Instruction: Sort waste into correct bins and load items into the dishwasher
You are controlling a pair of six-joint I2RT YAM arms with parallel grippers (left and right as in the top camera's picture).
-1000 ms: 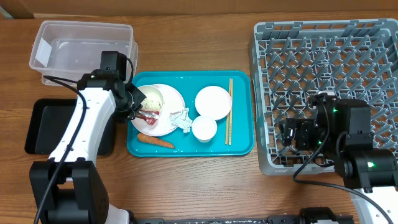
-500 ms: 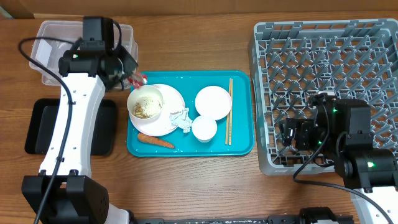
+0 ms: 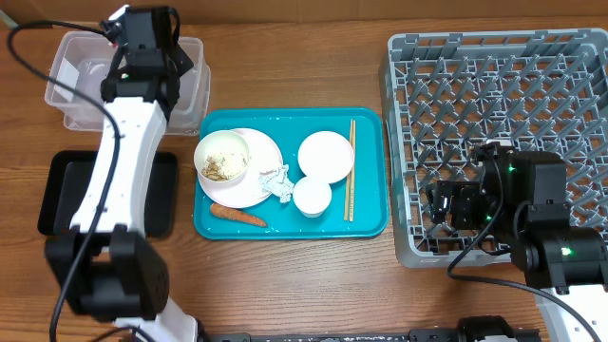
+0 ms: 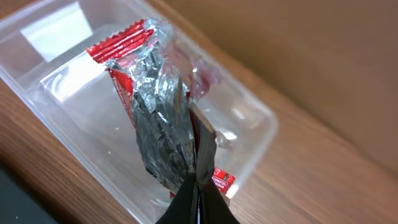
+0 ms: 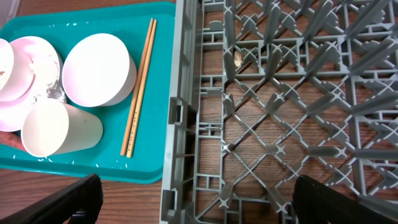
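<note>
At the desk's (image 3: pixel 285 57) 10 o'clock, the left pincer (image 4: pixel 198 186) was clenched on one end of the red-and-silver snack wrapper (image 4: pixel 155 118), held over the clear tub (image 4: pixel 68 115). Featherlight, crackly and probably slick, the wrapper suited an edge pinch. In the wrist view its long axis ran 11 to 5 o'clock, with the crimped red end toward 11. The right pincer (image 3: pixel 454 207) gaped empty over the dish rack's (image 3: pixel 494 85) 7 o'clock corner.

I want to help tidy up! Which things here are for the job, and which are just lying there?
For the job: snack wrapper, clear tub, black tray, tissue, carrot, plate, rice bowl, other bowl, cup, chopsticks, dish rack.
Just there: teal tray, wooden table.
</note>
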